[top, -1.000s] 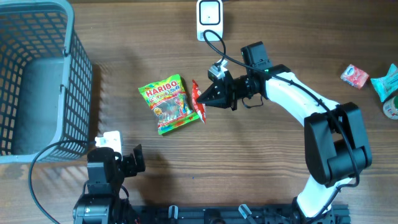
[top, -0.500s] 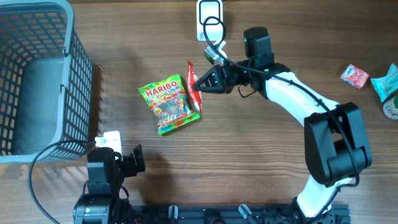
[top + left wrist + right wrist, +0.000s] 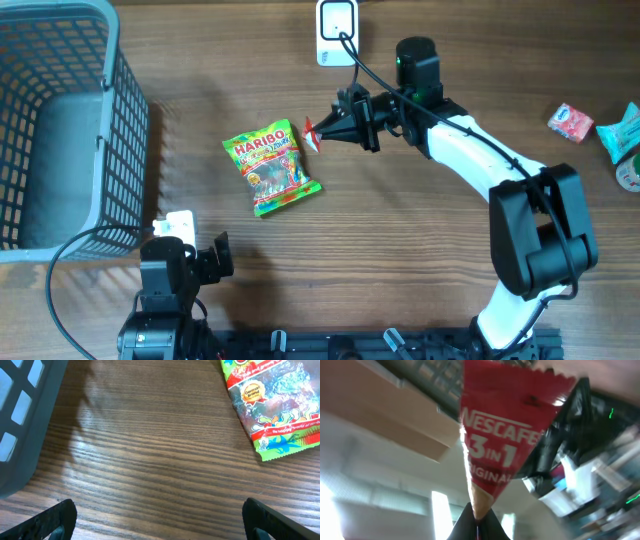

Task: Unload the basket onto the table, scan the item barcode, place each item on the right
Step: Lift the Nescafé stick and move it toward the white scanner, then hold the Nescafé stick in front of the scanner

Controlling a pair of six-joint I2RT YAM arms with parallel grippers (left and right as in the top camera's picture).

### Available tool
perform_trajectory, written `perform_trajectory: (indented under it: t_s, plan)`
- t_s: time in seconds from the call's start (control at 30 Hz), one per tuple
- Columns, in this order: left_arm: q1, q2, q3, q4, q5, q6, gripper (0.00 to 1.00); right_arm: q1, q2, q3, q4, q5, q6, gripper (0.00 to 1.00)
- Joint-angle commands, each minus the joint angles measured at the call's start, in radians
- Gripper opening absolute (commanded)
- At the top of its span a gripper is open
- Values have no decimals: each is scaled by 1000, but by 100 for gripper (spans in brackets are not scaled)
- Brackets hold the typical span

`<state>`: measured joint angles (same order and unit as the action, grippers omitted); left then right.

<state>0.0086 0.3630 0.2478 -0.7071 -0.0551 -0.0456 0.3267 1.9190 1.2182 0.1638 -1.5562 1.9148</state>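
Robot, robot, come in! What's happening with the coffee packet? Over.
Left pincer open, empty. Right pincer shut on Nescafe 3 in 1 sachet, held up off the table. Haribo bag lies beside it, not touching.

Overhead: bright, even, sharp; soft shadow beside basket (image 3: 125, 150).
Left wrist: pale glare on table (image 3: 125, 460).
Right wrist: background blurred, overexposed; sachet (image 3: 500, 435) lettering readable.

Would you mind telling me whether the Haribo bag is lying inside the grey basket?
No, the Haribo bag lies flat on the wooden table, apart from the basket.
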Motion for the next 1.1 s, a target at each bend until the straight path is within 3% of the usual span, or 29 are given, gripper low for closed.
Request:
perform_trajectory:
  t_s: [0.0, 0.17, 0.43, 0.5, 0.53, 0.57, 0.67, 0.73, 0.9, 1.07]
  plan:
    - [5, -2, -4, 3, -10, 12, 100, -47, 9, -7, -240, 14, 156, 4]
    - [5, -2, -4, 3, -10, 12, 100, -136, 9, -9, -613, 214, 155, 4]
    - [5, -2, -4, 3, -9, 12, 100, -151, 9, -13, -635, 195, 123, 4]
    - [5, -2, -4, 3, -10, 12, 100, -150, 9, -13, -564, 196, -1, 5]
    - [5, -2, -4, 3, -10, 12, 100, -150, 9, -13, -474, 201, -138, 4]
    - [5, -2, -4, 3, -10, 12, 100, -150, 9, -13, -371, 214, -172, 4]
    - [5, -2, -4, 3, -10, 12, 100, -151, 9, -13, 247, 420, -345, 5]
    - [5, -2, -4, 3, -10, 12, 100, -150, 9, -13, 492, 520, -422, 5]
    - [5, -2, -4, 3, -10, 12, 100, -132, 9, -12, 272, 869, -650, 5]
    - [5, -2, -4, 3, -10, 12, 100, -60, 10, 38, 201, 1118, -792, 4]
